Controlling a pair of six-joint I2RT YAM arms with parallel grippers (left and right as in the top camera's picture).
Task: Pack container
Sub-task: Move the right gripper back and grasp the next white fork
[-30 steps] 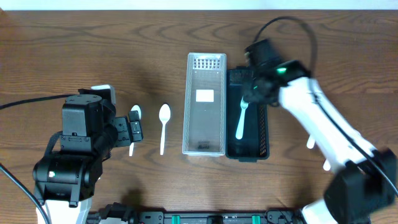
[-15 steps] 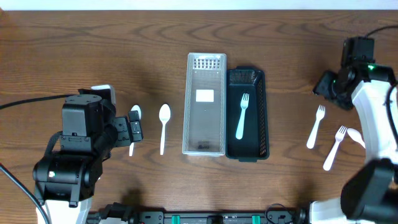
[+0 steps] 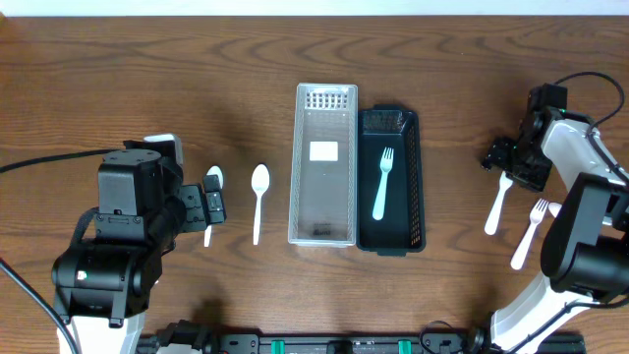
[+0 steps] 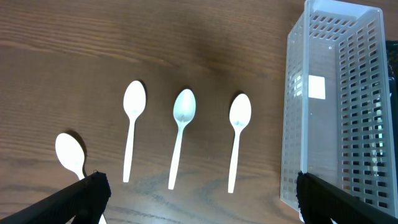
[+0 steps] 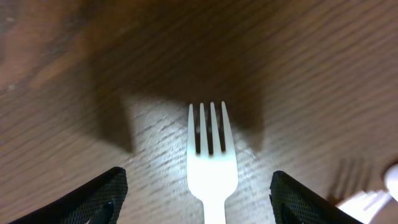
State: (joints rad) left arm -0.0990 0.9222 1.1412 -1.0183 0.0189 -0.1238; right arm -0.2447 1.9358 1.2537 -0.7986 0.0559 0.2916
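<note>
Brown wood table (image 3: 98, 59). At its middle, a clear bin (image 3: 325, 202) beside a black bin (image 3: 414, 177) holding one fork (image 3: 382, 185). Spoons (image 4: 183, 107) lie left under the released left gripper (image 4: 199, 190). The right gripper (image 5: 199, 183), jaws spread, straddles a second fork (image 5: 210, 152) near the right edge.

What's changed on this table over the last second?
The right gripper left the white plastic fork lying in the black slotted basket, swung away to the right, and now hangs open over a second white fork. The left gripper, the white spoons and the clear perforated basket stayed put.
</note>
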